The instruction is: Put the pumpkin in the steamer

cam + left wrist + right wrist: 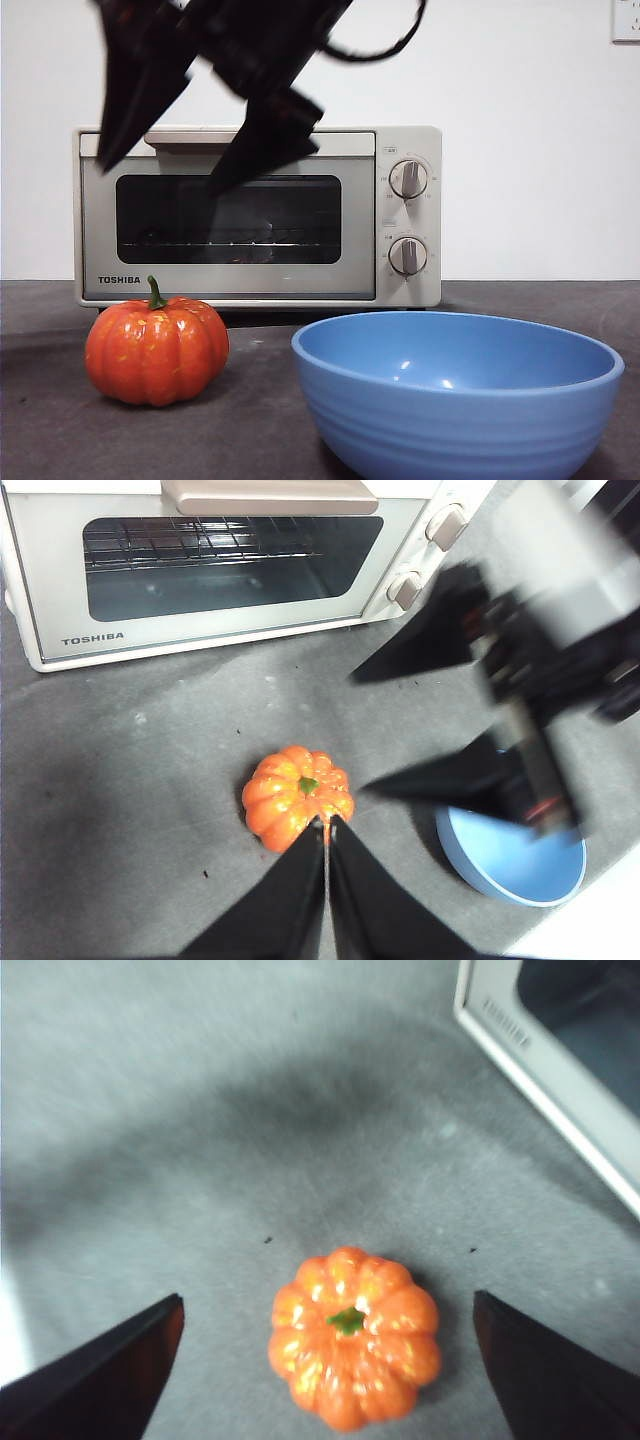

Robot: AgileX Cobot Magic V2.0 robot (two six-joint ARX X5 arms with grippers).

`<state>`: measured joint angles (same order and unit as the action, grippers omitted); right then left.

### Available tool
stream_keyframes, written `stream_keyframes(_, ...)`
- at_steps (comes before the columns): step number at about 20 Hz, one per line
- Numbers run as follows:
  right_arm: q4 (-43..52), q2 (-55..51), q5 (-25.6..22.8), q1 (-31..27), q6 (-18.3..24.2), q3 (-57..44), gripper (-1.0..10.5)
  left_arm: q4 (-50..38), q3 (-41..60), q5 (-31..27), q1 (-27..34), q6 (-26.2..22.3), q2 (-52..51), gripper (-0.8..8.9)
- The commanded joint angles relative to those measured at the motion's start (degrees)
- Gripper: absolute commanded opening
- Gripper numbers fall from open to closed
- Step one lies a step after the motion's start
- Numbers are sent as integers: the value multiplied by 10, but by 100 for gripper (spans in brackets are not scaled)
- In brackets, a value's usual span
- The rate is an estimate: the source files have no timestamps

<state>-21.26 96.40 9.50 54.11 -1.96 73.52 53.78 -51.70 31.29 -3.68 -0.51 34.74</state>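
Sitting on the dark grey table (40, 400), the pumpkin (156, 350) is resting upright with its green stem pointing up, just in front of the lower left corner of the steamer (258, 215) and to the left of the blue bowl (457, 392), apart from both. The steamer's dark glass door is standing shut, with the beige handle across its top and the two round knobs (408, 180) at its right side. The right gripper (185, 130) is hanging in the air above the pumpkin, in front of the steamer's upper part; its two black jaws are spread wide and are holding nothing, and in the right wrist view the pumpkin (354, 1334) is lying on the table between them, touched by neither. The left gripper (327, 825) is hovering higher up with its jaws pressed together and nothing between them; in the left wrist view its tips are pointing at the pumpkin (298, 797), while the right gripper (420, 725) is showing as a blurred dark shape over the bowl (512, 857).
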Motion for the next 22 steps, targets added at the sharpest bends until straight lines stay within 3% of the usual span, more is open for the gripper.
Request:
stream_keyframes(1,17,32,-15,17,-2,12,497,-6,-13,2,-2,-4,1,15)
stream_keyframes(8,29,88,-53,28,-2,12,516,-6,-13,2,-2,-4,1,15)
stream_keyframes(22,52,146,-80,27,-2,12,553,-6,-13,2,-2,-3,1,15)
